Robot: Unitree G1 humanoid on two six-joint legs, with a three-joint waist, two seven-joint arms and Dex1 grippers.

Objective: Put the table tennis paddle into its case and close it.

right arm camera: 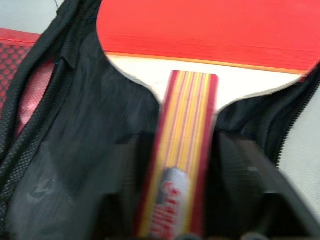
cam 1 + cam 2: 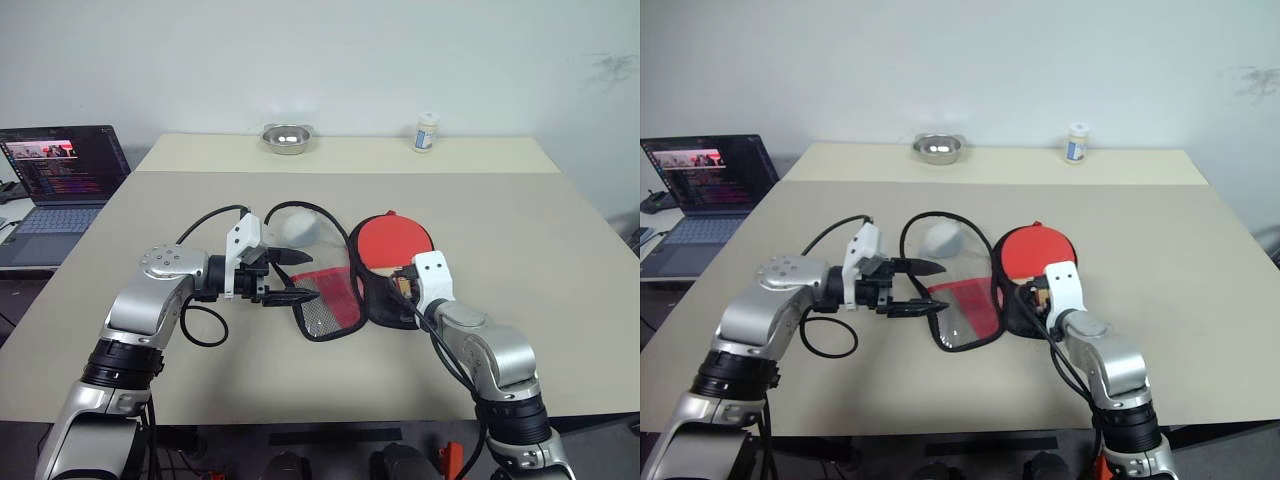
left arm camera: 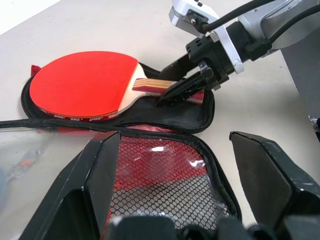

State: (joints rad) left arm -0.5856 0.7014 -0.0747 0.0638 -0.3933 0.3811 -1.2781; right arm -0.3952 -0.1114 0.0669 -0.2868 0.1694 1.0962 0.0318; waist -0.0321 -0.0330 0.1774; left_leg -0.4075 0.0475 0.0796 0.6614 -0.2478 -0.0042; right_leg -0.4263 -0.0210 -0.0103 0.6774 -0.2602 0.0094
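Left wrist view: right gripper point(image 3: 172, 95) jaws astride paddle point(image 3: 85, 85) handle (grip unclear), left gripper point(image 2: 300, 277) jaws apart.

Both eye views look forward and down from head height onto the table point(image 2: 560, 260), sharing the open case point(image 2: 372, 290) at its centre. The left wrist view looks across the case from close beside it. The right wrist view sits just behind the table tennis paddle point(image 1: 186, 165), facing along its handle.
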